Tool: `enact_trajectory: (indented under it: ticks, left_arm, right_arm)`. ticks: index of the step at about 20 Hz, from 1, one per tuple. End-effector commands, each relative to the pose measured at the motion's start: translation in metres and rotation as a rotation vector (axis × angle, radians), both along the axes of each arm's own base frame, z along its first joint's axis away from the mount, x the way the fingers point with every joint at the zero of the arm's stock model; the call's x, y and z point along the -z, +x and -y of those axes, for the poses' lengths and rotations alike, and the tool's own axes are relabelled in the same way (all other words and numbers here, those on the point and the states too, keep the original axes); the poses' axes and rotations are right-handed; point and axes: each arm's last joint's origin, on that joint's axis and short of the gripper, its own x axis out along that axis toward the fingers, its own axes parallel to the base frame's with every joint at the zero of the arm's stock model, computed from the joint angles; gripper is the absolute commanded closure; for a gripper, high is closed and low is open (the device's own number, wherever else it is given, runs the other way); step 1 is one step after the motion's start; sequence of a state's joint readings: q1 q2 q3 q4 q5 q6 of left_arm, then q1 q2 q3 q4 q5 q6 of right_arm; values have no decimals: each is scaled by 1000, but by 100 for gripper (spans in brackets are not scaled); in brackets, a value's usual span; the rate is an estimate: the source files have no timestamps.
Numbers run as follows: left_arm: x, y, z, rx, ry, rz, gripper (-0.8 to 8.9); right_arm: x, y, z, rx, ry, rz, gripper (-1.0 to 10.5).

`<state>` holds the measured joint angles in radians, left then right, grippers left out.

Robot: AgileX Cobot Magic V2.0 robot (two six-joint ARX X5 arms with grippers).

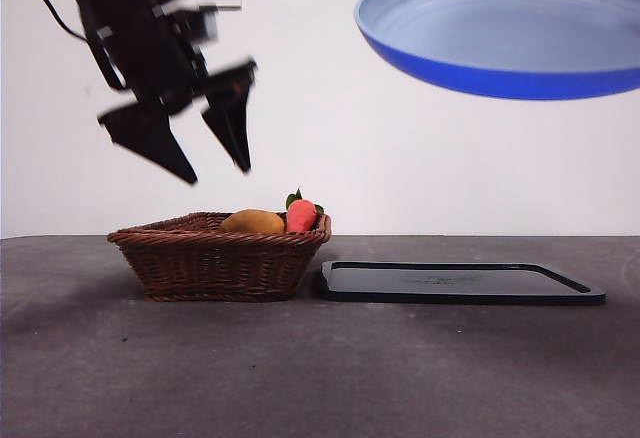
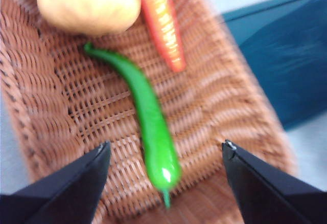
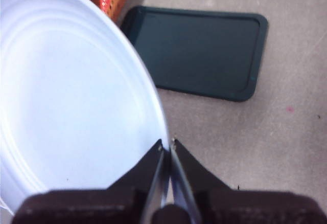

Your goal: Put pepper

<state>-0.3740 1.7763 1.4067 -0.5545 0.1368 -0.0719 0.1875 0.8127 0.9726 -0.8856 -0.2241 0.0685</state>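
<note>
The green pepper (image 2: 151, 121) lies in the wicker basket (image 2: 46, 106), seen in the left wrist view; in the front view the basket's wall (image 1: 220, 263) hides it. My left gripper (image 2: 166, 157) is open and empty, right above the pepper, high over the basket in the front view (image 1: 205, 148). My right gripper (image 3: 166, 147) is shut on the rim of the blue plate (image 3: 66, 96) and holds it in the air, tilted, at the upper right of the front view (image 1: 500, 28).
A yellow-orange rounded fruit (image 2: 87, 4) and a red-orange fruit (image 2: 163, 19) lie in the basket beside the pepper; both show over the rim (image 1: 252, 222) (image 1: 301, 215). A dark flat tray (image 1: 460, 283) lies on the grey table right of the basket, also below the plate (image 3: 199, 50).
</note>
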Motion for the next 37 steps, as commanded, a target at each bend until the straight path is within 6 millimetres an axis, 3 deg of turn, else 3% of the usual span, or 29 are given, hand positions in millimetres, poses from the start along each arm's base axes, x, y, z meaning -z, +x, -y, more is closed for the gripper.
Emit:
enact_trajectory:
  ticks: [1,6,11,21,28,34,37]
  left_arm:
    - [20,14,8,4,20,-37,437]
    - [59,26,18,14,51,-103,437]
    - [72,28,29,20,86,-91,439]
    - [76,24,31,22,134,-111,563]
    - [77,21,35,31,137,-125,705]
    - [71,20,33,10,123,-124,730]
    - [59,17,32,8,113,-101,730]
  right_arm:
    - [-6,0,0,8,19,24,941]
    - [-6,0,0,8,19,23,941]
    - [-6,0,0,8,19,23,941]
    - [-6,0,0,6,21,24,941]
    - [-6,0,0,3,17,25,941]
    - [-6,0,0,3,17,25,941]
    - [-6,0,0,3,17,25,941]
